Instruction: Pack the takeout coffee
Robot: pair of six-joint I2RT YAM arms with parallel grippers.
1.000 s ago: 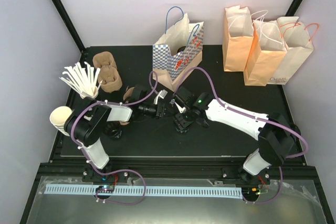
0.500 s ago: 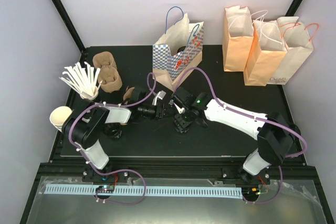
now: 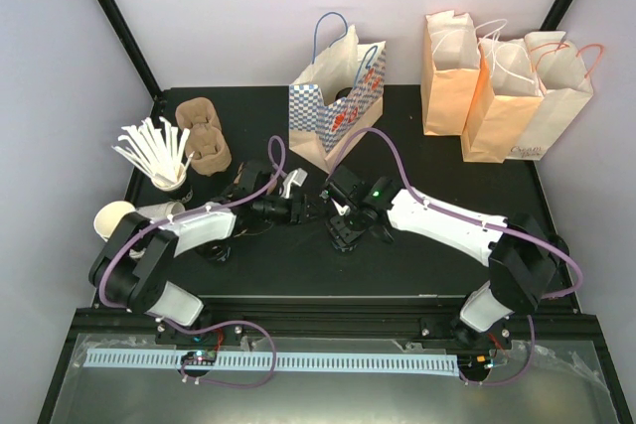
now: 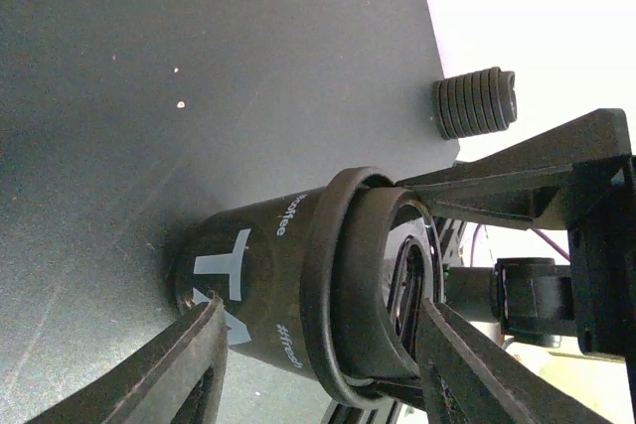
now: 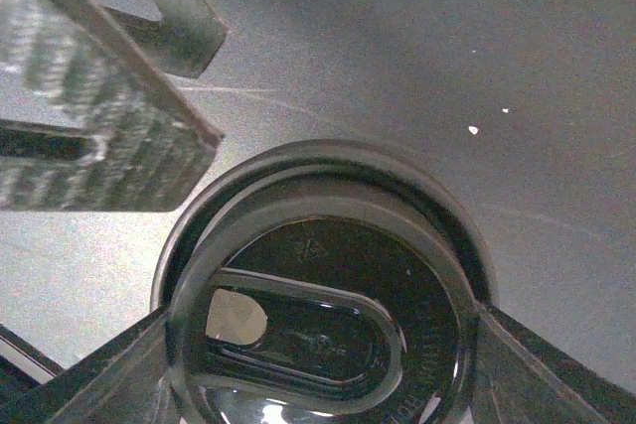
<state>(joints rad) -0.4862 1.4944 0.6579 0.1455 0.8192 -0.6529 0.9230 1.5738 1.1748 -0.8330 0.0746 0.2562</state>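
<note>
The takeout coffee is a small black cup with white lettering and a round black lid, standing on the black table. My right gripper comes down from above, shut on the lid's rim with a finger pressed on each side. In the top view it covers the cup. My left gripper is open around the cup from the side, with a gap between each finger and the cup. In the top view it sits just left of the right gripper.
A blue checked paper bag stands open just behind the grippers. Three orange paper bags stand at the back right. Brown pulp carriers, a cup of white stirrers and cream paper cups crowd the left side.
My left gripper's jaws have spread apart and come off the cup, and the left arm has risen a little and stretched out. The right gripper has stayed on the lid.
</note>
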